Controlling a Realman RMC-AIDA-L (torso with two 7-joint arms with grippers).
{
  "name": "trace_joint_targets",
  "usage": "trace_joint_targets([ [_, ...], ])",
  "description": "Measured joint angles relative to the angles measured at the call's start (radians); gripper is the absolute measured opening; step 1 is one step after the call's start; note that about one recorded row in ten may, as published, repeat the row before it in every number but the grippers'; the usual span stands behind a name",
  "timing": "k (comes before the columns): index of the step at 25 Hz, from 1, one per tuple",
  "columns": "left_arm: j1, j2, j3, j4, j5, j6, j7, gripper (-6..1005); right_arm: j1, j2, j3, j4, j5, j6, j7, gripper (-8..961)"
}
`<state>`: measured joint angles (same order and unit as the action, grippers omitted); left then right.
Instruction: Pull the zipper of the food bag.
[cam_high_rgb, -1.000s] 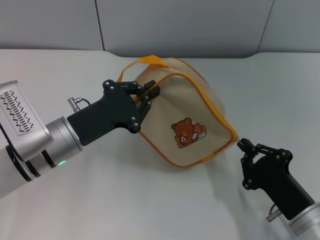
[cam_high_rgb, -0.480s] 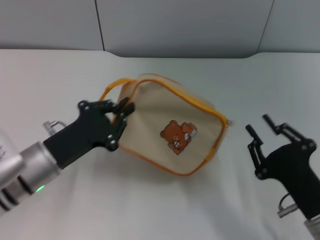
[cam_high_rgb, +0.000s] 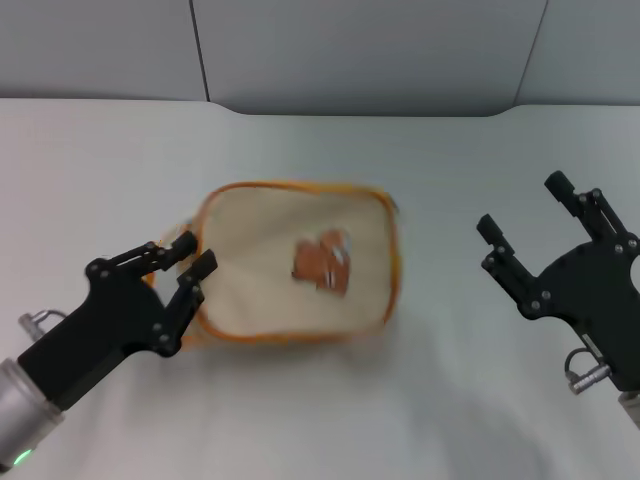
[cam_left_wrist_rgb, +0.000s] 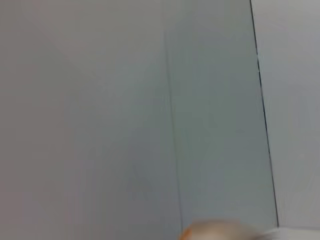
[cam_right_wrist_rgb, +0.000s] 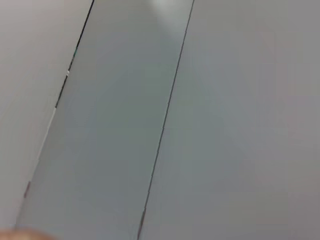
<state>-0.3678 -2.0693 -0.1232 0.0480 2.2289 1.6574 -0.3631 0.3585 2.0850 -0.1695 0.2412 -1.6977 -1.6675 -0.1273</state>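
Note:
The food bag (cam_high_rgb: 270, 270) is tilted over the white table, bear picture (cam_high_rgb: 322, 262) facing up, orange piping around its edge. The zipper's pull tab cannot be made out. My left gripper (cam_high_rgb: 195, 254) is nearly shut just at the bag's left edge and still holds it; a bit of orange strap (cam_high_rgb: 152, 246) shows behind its fingers. My right gripper (cam_high_rgb: 525, 207) is wide open and empty, well to the right of the bag. The left wrist view shows only a sliver of the bag (cam_left_wrist_rgb: 220, 231) below grey wall panels.
A white table (cam_high_rgb: 430, 400) runs to a grey panelled wall (cam_high_rgb: 360, 50) at the back. The right wrist view shows only wall panels (cam_right_wrist_rgb: 165, 120) and a sliver of the bag.
The right gripper has let go of the bag and opened; the left is still nearly shut. The bag has come lower but is still tilted. The left arm has drawn back, outward and nearer; the right arm has risen.

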Motion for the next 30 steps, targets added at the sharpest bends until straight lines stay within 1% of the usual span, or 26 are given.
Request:
trace_joint_targets([
  [4,0.016,0.003,0.0,0.018,0.0,0.057,-0.014,235,0.008,-0.002,-0.001,-0.027,-0.038,-0.006,0.07,720],
  [5,0.024,0.006,0.001,0.047,0.0,0.103,-0.051,263,0.015,-0.003,-0.001,-0.074,-0.071,-0.019,0.164,740],
  [6,0.024,0.006,0.001,0.047,0.0,0.103,-0.051,292,0.018,-0.003,-0.001,-0.099,-0.089,-0.027,0.217,761],
  [7,0.025,0.009,0.01,0.091,0.003,0.158,-0.116,320,0.023,-0.003,-0.001,-0.133,-0.111,-0.037,0.275,782],
  [8,0.025,0.009,0.01,0.091,0.003,0.158,-0.116,348,0.023,-0.003,-0.001,-0.133,-0.111,-0.037,0.275,793],
  [9,0.021,0.011,0.027,0.118,0.009,0.193,-0.157,376,0.029,-0.003,-0.001,-0.17,-0.144,-0.048,0.34,804],
  [10,0.013,0.016,0.084,0.163,0.018,0.243,-0.216,404,0.045,-0.004,-0.001,-0.246,-0.222,-0.071,0.473,816],
  [11,0.013,0.016,0.084,0.163,0.018,0.243,-0.216,443,0.057,-0.003,-0.001,-0.295,-0.275,-0.086,0.547,827],
  [12,0.006,0.019,0.141,0.187,0.019,0.264,-0.245,482,0.071,-0.003,-0.001,-0.345,-0.328,-0.101,0.624,838],
  [13,0.0,0.022,0.189,0.207,0.02,0.279,-0.267,521,0.071,-0.003,-0.001,-0.345,-0.328,-0.101,0.624,838],
  [14,-0.004,0.023,0.228,0.219,0.02,0.285,-0.28,560,0.087,-0.004,-0.001,-0.397,-0.384,-0.123,0.7,838],
  [15,-0.009,0.024,0.296,0.245,0.02,0.287,-0.3,599,0.115,-0.004,-0.001,-0.485,-0.483,-0.168,0.823,838],
  [16,-0.011,0.022,0.332,0.263,0.022,0.286,-0.309,638,0.129,-0.005,-0.001,-0.522,-0.533,-0.194,0.866,838],
  [17,-0.011,0.022,0.332,0.263,0.022,0.286,-0.309,673,0.129,-0.005,-0.001,-0.522,-0.533,-0.194,0.866,838],
  [18,-0.012,0.02,0.357,0.274,0.022,0.285,-0.314,707,0.141,-0.005,-0.001,-0.551,-0.57,-0.216,0.895,838],
  [20,-0.014,0.015,0.43,0.31,0.022,0.282,-0.331,776,0.174,-0.006,-0.002,-0.614,-0.665,-0.269,0.96,838],
  [21,-0.014,0.015,0.436,0.312,0.021,0.282,-0.332,811,0.183,-0.006,-0.008,-0.626,-0.69,-0.276,0.977,838],
  [24,-0.014,0.015,0.438,0.314,0.019,0.28,-0.333,811,0.193,-0.006,-0.029,-0.634,-0.708,-0.281,0.996,838],
  [25,-0.014,0.015,0.437,0.314,0.018,0.279,-0.333,811,0.195,-0.006,-0.057,-0.635,-0.709,-0.278,1.0,838],
  [30,-0.01,0.013,0.429,0.315,0.013,0.274,-0.328,811,0.195,-0.004,-0.076,-0.632,-0.708,-0.267,0.998,838],
])
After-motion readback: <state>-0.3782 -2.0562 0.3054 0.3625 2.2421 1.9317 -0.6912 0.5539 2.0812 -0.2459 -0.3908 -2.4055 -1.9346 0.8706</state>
